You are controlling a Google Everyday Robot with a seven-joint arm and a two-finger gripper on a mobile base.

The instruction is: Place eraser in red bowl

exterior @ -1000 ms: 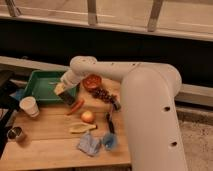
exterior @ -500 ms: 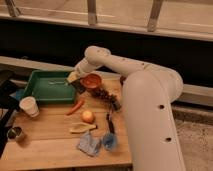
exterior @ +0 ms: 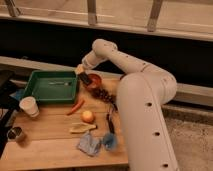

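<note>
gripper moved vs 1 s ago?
Yes. The gripper, jaws shut on the eraser, has travelled right and toward the back of the table, from over the green tray's right part to the red bowl's left rim.

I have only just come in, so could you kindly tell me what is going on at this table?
The robot's single arm reaches across the wooden table to its far side. Its pincer is shut on the eraser, a small black block, and holds it over the near-left rim of the red bowl, right beside the green tray. The eraser is not yet released into the bowl.
</note>
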